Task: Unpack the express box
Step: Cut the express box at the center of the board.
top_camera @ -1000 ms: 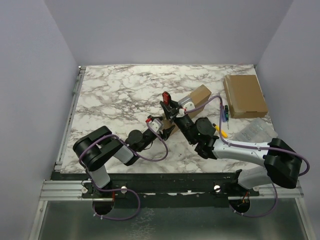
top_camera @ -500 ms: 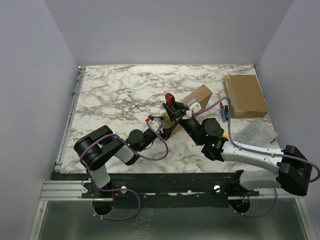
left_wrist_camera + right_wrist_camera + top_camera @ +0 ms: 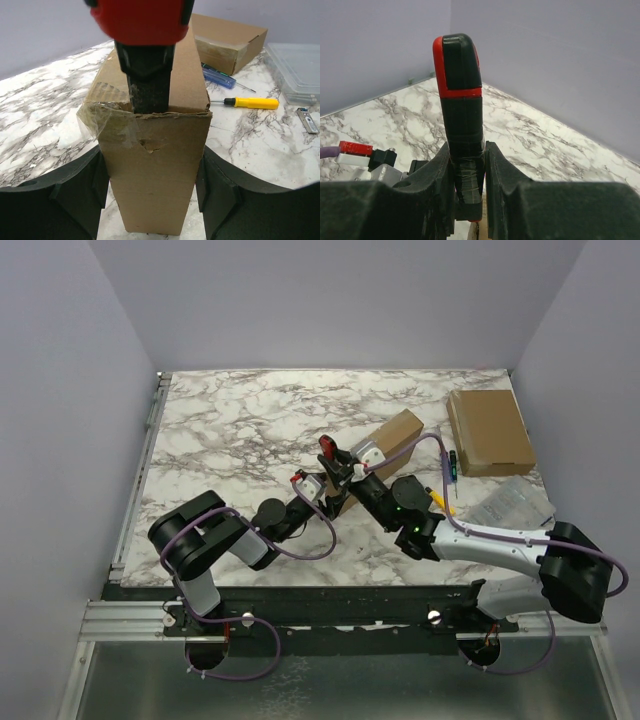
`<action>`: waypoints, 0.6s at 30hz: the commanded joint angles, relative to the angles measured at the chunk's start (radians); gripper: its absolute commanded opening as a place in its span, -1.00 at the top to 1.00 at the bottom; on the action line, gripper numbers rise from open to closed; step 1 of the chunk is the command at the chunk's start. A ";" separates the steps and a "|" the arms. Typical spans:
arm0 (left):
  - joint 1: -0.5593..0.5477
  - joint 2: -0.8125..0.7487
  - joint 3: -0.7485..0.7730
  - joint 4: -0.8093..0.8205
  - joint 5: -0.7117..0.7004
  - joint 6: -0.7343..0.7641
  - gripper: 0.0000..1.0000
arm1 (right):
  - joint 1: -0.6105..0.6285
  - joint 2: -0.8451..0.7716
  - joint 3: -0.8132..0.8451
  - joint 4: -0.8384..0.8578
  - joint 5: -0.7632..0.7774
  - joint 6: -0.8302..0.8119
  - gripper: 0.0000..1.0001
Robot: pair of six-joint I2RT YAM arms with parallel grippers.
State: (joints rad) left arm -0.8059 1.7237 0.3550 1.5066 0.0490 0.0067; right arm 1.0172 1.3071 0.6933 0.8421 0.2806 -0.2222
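Observation:
The small brown express box (image 3: 388, 436) lies at an angle at mid-table. My left gripper (image 3: 334, 502) is shut on its near end. In the left wrist view the box (image 3: 152, 150) stands between my two black fingers (image 3: 75, 195), with torn clear tape (image 3: 107, 120) at its top edge. My right gripper (image 3: 347, 472) is shut on a red and black utility knife (image 3: 328, 449). Its handle (image 3: 462, 100) stands upright between the fingers. In the left wrist view the knife (image 3: 146, 55) points down onto the box's near top edge.
A larger flat cardboard box (image 3: 490, 430) lies at the back right. A blue screwdriver (image 3: 451, 465), a yellow screwdriver (image 3: 440, 498) and a clear plastic case (image 3: 512, 505) lie right of the arms. A small metal piece (image 3: 307, 120) lies near the case.
My right gripper has pulled back toward me with the knife, shifting it a little left and nearer along the box top. The left gripper has stayed on the box.

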 commanded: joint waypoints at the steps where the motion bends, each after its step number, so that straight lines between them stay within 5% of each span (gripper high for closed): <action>1: -0.009 0.037 -0.008 0.193 0.089 -0.046 0.43 | 0.002 0.042 0.012 0.049 0.011 -0.053 0.99; 18: -0.012 0.004 -0.036 0.164 0.107 -0.011 0.62 | 0.000 0.239 0.074 0.368 0.061 -0.203 0.99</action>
State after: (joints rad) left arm -0.7986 1.7260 0.3557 1.5063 0.0566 -0.0067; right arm 1.0199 1.4998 0.7212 1.0836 0.3103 -0.3614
